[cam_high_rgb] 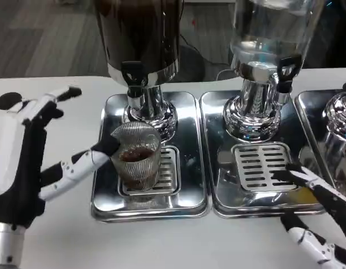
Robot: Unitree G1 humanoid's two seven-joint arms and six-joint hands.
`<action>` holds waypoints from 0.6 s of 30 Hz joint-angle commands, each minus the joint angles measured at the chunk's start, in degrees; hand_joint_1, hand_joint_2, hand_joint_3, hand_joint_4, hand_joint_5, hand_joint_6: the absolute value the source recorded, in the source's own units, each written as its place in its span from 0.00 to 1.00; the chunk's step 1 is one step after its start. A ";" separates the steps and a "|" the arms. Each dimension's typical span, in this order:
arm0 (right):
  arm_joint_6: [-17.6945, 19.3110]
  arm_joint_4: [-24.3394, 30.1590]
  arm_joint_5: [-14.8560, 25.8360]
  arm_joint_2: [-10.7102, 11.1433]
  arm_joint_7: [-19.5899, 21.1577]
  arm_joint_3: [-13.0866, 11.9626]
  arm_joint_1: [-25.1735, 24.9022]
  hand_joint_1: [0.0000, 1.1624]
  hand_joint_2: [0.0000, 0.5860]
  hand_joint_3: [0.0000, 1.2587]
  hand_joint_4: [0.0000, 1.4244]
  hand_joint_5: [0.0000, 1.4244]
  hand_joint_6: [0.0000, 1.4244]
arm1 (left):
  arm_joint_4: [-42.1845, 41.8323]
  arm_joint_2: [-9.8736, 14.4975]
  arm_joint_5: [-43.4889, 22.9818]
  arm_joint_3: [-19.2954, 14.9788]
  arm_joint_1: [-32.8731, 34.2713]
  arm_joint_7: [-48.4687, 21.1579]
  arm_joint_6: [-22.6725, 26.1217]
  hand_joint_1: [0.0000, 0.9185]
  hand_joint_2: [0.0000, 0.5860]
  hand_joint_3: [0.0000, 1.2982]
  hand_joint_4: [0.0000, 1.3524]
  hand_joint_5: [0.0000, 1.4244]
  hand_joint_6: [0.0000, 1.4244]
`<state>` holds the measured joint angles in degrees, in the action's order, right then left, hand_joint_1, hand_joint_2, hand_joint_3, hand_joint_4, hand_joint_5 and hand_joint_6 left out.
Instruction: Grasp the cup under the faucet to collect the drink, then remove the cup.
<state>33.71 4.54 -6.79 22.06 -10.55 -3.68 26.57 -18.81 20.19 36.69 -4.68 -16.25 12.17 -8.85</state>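
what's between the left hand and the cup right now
Nothing visible. The left hand does not yet have fingers against the ribbed glass cup, which stands on the drip grate below the dark dispenser's faucet.

Left hand (32, 151) raised at left, white back toward camera, fingers spread, no fingertip touching cup (136, 157). Right hand (315, 216) low at right, fingers apart, holding nothing.
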 commanded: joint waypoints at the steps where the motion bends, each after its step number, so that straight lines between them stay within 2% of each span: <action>1: -2.94 -1.48 3.43 1.65 -3.77 0.17 -3.73 0.39 0.45 0.19 0.07 0.10 0.02 | -0.50 1.11 -0.26 -0.98 -2.86 -0.87 -1.38 0.00 0.06 0.26 0.22 0.27 0.12; 3: -4.57 -1.73 4.05 2.63 -5.87 0.53 -6.35 0.42 0.43 0.19 0.07 0.10 0.04 | -0.48 1.27 -0.48 -1.10 -4.13 -1.02 -2.13 0.00 0.06 0.26 0.22 0.27 0.12; 7: -7.08 -1.24 4.63 3.06 -8.22 0.98 -9.46 0.46 0.35 0.18 0.07 0.11 0.08 | -1.20 0.92 -0.55 -1.41 -7.14 -0.39 -3.78 0.00 0.06 0.28 0.22 0.27 0.12; 13: -10.76 0.04 5.60 1.16 -9.79 3.86 -13.87 0.52 0.28 0.17 0.08 0.12 0.12 | -2.13 0.01 0.24 -1.51 -13.18 0.57 -6.32 0.00 0.07 0.29 0.23 0.27 0.13; 18: -12.85 -0.74 5.54 -0.48 -10.45 6.03 -16.02 0.53 0.28 0.16 0.08 0.12 0.11 | -2.91 -0.77 1.96 -2.23 -16.92 1.65 -7.12 0.00 0.07 0.29 0.23 0.27 0.13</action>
<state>22.13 4.03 -1.83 22.29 -20.33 1.43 11.79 -20.88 19.71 37.00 -6.01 -31.52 12.30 -15.32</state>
